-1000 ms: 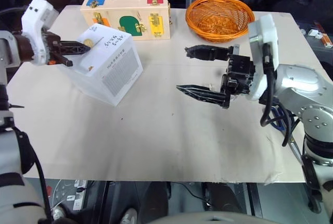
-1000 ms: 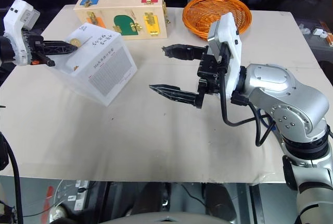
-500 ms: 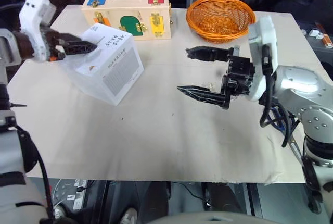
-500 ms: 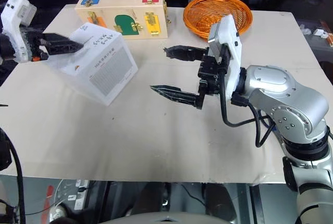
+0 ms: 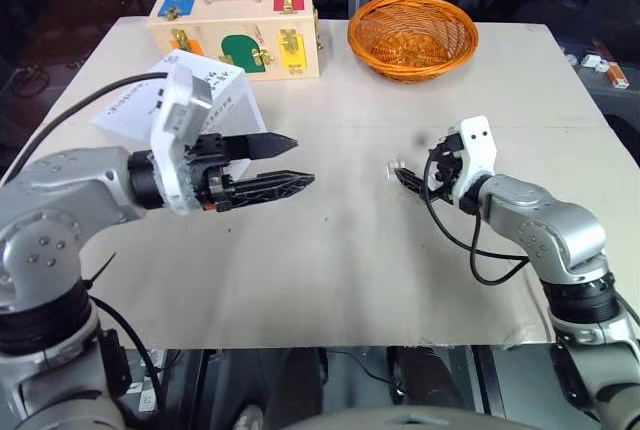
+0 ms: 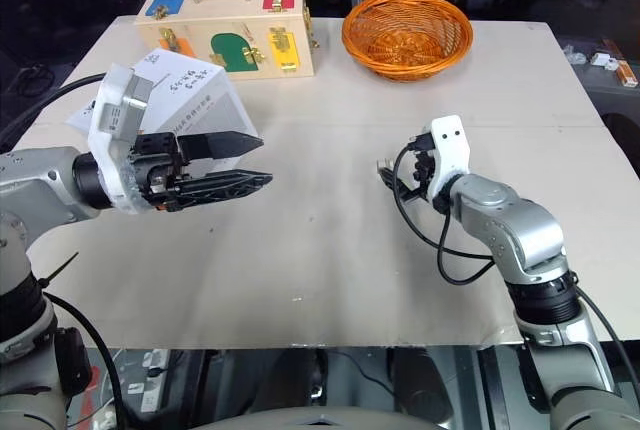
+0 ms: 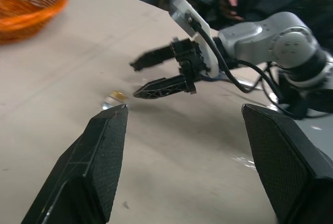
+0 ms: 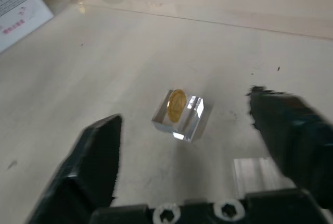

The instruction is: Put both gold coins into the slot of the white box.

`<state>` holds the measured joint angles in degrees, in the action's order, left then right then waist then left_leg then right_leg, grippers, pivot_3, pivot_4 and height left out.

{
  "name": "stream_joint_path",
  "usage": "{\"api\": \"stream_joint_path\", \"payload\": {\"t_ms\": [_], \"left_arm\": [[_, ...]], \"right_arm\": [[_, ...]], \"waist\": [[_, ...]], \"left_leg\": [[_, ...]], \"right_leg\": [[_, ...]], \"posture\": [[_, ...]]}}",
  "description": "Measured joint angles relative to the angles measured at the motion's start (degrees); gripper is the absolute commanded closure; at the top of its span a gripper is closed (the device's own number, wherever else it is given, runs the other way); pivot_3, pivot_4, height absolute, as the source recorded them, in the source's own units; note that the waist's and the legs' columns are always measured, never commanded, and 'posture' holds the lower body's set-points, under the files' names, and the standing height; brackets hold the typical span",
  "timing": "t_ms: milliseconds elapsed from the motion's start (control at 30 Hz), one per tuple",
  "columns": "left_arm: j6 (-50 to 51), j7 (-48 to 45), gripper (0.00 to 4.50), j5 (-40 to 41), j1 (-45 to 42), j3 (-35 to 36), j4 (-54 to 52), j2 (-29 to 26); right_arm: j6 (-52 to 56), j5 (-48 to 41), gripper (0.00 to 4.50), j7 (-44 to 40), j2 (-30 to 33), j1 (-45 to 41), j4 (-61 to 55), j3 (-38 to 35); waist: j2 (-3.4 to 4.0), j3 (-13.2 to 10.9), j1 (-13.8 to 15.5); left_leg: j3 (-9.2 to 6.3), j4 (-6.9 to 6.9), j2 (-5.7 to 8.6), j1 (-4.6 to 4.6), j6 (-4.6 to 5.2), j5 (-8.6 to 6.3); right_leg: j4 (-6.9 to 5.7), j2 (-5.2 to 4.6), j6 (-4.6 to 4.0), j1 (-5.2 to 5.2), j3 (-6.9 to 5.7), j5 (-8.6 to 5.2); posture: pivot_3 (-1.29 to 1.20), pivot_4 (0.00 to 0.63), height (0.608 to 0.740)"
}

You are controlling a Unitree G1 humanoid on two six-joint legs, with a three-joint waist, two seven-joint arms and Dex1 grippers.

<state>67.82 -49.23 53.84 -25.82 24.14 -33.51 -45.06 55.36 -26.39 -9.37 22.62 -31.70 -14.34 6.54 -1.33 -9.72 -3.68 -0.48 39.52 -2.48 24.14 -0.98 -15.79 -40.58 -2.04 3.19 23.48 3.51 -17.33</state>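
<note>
One gold coin stands on edge in a small clear block on the table right of centre, also seen as the coin. My right gripper is low over the table just to the right of it, open, the coin lying ahead between its fingers and untouched. My left gripper hovers open and empty over the table's left middle, pointing toward the coin. The white box sits tilted behind my left hand. Its slot is hidden.
A wooden box with coloured latches and a metal handle stands at the back left. An orange wicker basket sits at the back centre. Bare table lies between the grippers and the front edge.
My left gripper opened, left the white box and swung right over the table. The coin at the box top is gone. My right gripper dropped to the table by the coin.
</note>
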Motion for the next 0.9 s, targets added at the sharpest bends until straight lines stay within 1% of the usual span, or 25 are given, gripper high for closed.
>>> {"api": "stream_joint_path", "payload": {"t_ms": [67, 133, 400, 467, 533, 867, 900], "left_arm": [[-1.91, 2.24, 0.9, -0.39, 3.98, -0.04, -1.45, 0.35], [-3.28, 3.13, 0.9, -0.4, 6.12, -0.06, -1.88, 0.16], [-7.12, 5.24, 0.9, -0.5, 9.22, 0.07, -1.76, -1.8], [-7.5, 5.54, 0.9, -0.1, 9.28, 0.06, -1.75, -2.31], [-8.13, 5.61, 0.9, 0.26, 9.5, 0.06, -1.75, -3.03], [-8.68, 6.99, 0.9, 2.46, 10.31, 0.06, -1.72, -4.23], [-8.71, 7.12, 0.9, 2.63, 10.31, 0.06, -1.72, -4.25]], "right_arm": [[-0.36, 2.15, 1.14, 1.21, -2.19, -0.5, 1.54, 0.15], [-0.38, 3.42, 1.14, 1.65, -3.6, -0.6, 1.91, 0.24], [0.42, 6.19, 1.14, 2.2, -7.31, -1.4, 2.06, 0.18], [0.54, 6.67, 1.68, 2.14, -8.17, -1.79, 2.63, 0.2], [0.56, 7.34, 2.38, 2.09, -8.46, -2.37, 3.51, 0.2], [1.48, 9.27, 2.38, 0.93, -9.24, -2.56, 4.14, 0.21], [1.84, 9.32, 2.65, 0.9, -9.44, -2.56, 4.14, 0.22]], "waist": [[0.0, 0.0, -0.01], [0.0, 0.0, 0.13], [0.0, 0.0, 0.38], [0.0, 0.0, 0.37], [0.0, 0.0, 0.32], [0.01, 0.0, 0.32], [0.01, 0.0, 0.32]], "left_leg": [[0.04, -0.02, 0.0, -0.06, 0.0, 0.0], [0.04, -0.06, 0.0, -0.08, 0.0, 0.0], [0.05, -0.08, 0.0, -0.11, 0.0, 0.0], [0.06, -0.09, 0.0, -0.11, 0.0, 0.0], [0.08, -0.11, 0.0, -0.12, 0.0, 0.0], [0.08, -0.13, 0.0, -0.13, 0.01, -0.01], [0.08, -0.13, 0.0, -0.13, 0.01, -0.01]], "right_leg": [[-0.03, 0.0, 0.0, -0.01, 0.05, 0.0], [-0.04, 0.01, 0.0, 0.0, 0.05, 0.0], [-0.02, 0.02, -0.01, -0.01, 0.06, 0.0], [-0.02, 0.02, -0.01, -0.01, 0.06, 0.0], [-0.01, 0.02, -0.01, -0.01, 0.07, 0.0], [-0.01, 0.02, -0.01, -0.01, 0.08, -0.01], [-0.01, 0.02, -0.01, -0.01, 0.08, -0.01]], "posture": [[0.0, 0.15, 0.726], [0.0, 0.15, 0.726], [0.0, 0.15, 0.726], [0.0, 0.15, 0.726], [0.0, 0.15, 0.726], [0.0, 0.15, 0.726], [0.0, 0.15, 0.726]]}}
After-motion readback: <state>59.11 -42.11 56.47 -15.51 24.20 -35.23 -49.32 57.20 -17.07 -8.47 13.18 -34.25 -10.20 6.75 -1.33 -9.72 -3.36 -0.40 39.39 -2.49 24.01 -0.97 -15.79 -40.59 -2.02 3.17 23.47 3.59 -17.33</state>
